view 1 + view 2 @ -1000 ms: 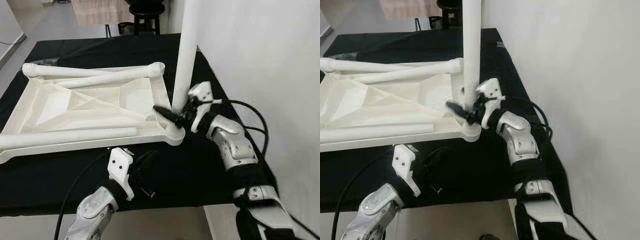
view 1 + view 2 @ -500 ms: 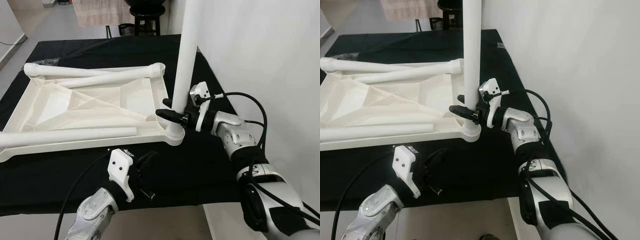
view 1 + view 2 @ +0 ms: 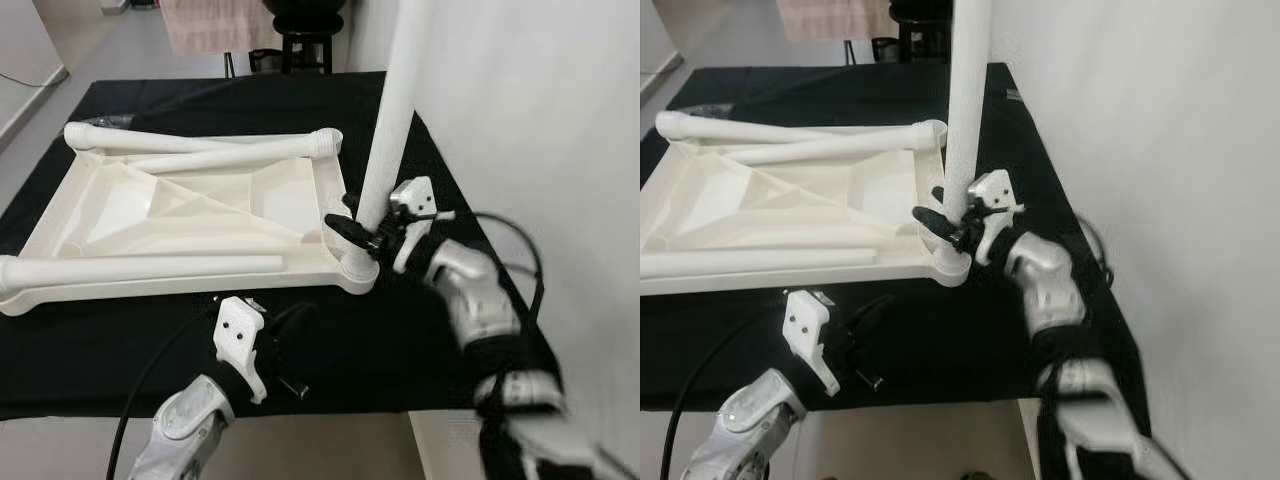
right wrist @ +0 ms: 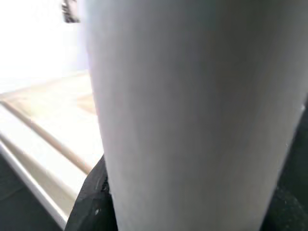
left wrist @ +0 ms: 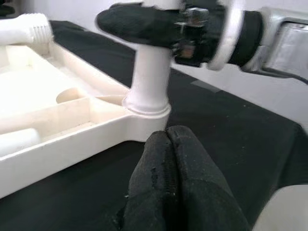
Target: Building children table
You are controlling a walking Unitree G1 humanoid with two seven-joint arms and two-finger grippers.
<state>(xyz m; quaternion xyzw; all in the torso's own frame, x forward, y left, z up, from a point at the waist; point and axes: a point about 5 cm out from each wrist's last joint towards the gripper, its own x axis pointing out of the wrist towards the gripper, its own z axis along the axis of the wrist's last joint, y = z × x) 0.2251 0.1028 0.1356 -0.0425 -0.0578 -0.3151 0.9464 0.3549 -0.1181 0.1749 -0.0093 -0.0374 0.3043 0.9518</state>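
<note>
On the black cloth (image 3: 120, 350) lies the white tabletop (image 3: 190, 215), underside up, with spare legs (image 3: 200, 160) lying across it. At its near right corner socket (image 3: 357, 272) one leg (image 3: 395, 110) stands upright, seated in the socket and running up out of the top of the head views, close to the white wall (image 3: 540, 130). My right claw (image 3: 362, 232) is clamped on that leg just above the socket, black fingers wrapped either side of the tube; in my right wrist view the tube sits hard against the camera. My left claw (image 3: 285, 350) hovers low over the cloth near the table's front edge, just short of the tabletop's rim, its fingers (image 5: 175, 178) pressed together and holding nothing.

My judgement: the leg is in place but perhaps not fully home. With my grip so low on a long tube, any sideways pull could tip it in the socket or lever it out. Nothing pins the tabletop, so a hard twist may slide the whole piece across the cloth.
</note>
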